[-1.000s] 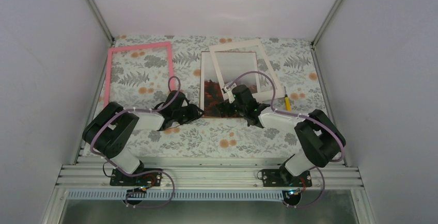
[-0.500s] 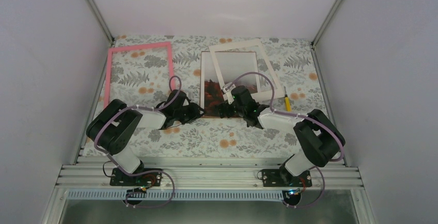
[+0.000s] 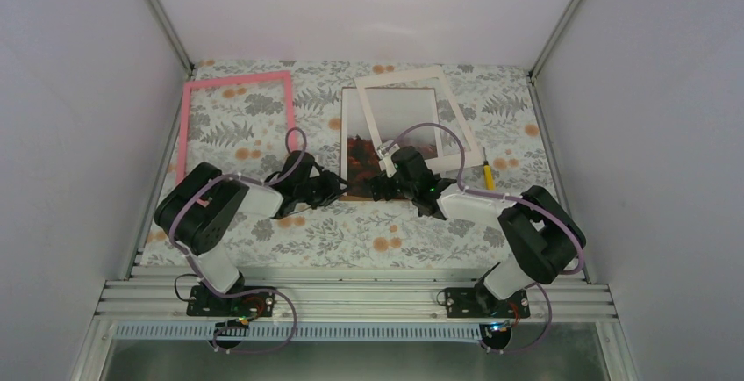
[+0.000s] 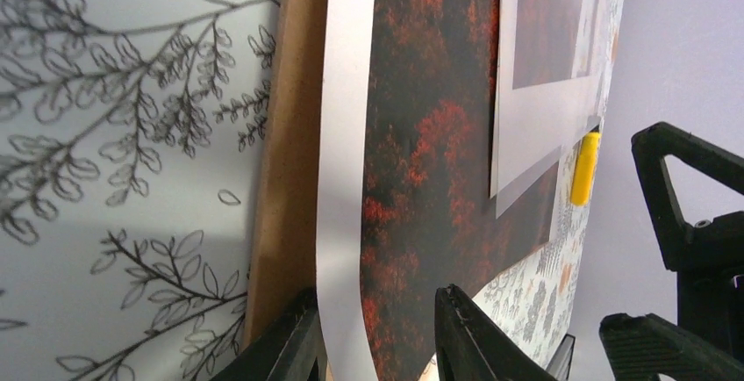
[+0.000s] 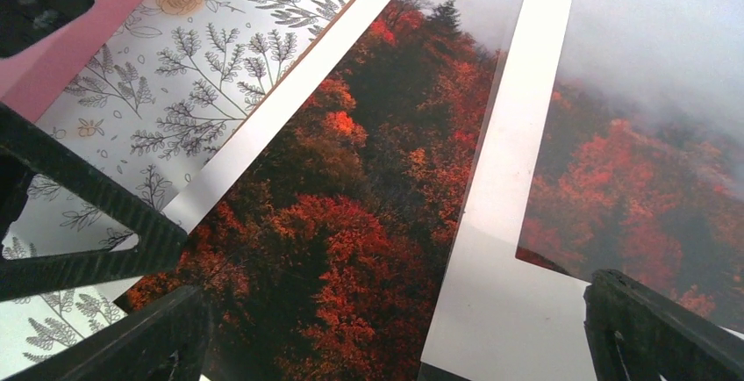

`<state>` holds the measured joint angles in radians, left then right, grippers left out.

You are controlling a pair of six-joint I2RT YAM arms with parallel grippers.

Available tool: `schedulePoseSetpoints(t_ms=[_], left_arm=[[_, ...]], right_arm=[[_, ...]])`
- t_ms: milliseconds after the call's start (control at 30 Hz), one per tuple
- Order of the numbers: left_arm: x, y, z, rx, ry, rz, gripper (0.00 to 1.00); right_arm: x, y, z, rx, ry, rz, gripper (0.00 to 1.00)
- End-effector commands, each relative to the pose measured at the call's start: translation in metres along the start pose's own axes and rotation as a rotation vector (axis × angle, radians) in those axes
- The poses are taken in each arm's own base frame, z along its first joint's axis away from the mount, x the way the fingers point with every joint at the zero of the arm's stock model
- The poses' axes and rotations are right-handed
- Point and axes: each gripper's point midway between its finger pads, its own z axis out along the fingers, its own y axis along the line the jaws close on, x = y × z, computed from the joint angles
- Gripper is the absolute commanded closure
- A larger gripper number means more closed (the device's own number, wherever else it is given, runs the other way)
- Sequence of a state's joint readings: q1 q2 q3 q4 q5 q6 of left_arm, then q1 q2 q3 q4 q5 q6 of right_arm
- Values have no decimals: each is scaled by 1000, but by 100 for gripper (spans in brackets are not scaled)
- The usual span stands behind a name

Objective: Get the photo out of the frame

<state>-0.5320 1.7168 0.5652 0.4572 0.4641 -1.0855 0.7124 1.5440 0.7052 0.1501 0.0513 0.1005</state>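
The table [image 3: 351,232] carries the pink frame [image 3: 237,80] at far left. The photo [image 3: 358,148] lies well apart, mid-table, on a brown board [image 4: 289,135], a white mat [image 3: 399,75] overlapping it. The right gripper [image 3: 374,190] hangs wide open over it. The left gripper [image 3: 339,190] straddles its near edge; pinching or not, I cannot tell.

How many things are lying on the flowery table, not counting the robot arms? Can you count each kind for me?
Pink frame: 1
White mat border: 1
Photo of red trees: 1
Brown backing board: 1
Yellow-handled tool: 1
Total: 5
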Motion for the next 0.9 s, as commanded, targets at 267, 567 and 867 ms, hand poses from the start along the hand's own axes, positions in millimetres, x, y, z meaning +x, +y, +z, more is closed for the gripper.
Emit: schedulePoseSetpoints(t_ms=[267,567,867], left_arm=[[-42,-10,16,-8,-34,31,67],[-70,-13,35,-24,-25,92,67],[-100,-14,53,-40,-26,146,67]], right_arm=[[-4,-9,-3,64,-45,-3,4],[-7,-14,-6,92,-65,10,4],[-10,-21,-9,134,-88,21,3]])
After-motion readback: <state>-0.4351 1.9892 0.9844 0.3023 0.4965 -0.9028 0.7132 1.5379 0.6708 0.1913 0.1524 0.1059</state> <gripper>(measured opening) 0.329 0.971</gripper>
